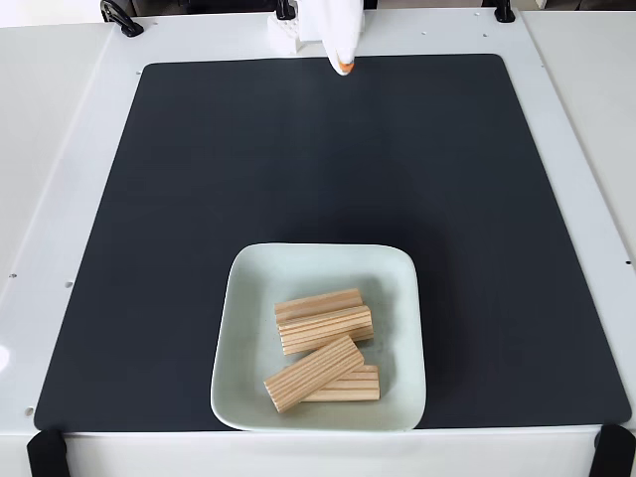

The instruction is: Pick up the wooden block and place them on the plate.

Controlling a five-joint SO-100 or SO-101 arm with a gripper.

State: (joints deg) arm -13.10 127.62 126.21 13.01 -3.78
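1. Wooden blocks: four, all inside the plate, lower centre of frame. Top block and second block lie side by side; third block lies diagonally, overlapping the fourth block.
2. Plate: pale mint, on the black mat.
3. Mat: on the white bench.
4. Claw: upper centre, well apart from the plate; clenched, holding nothing.

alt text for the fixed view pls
Four grooved wooden blocks lie piled in a pale green square plate near the front edge of a black mat. The white arm's gripper sits at the mat's far edge, holding nothing.
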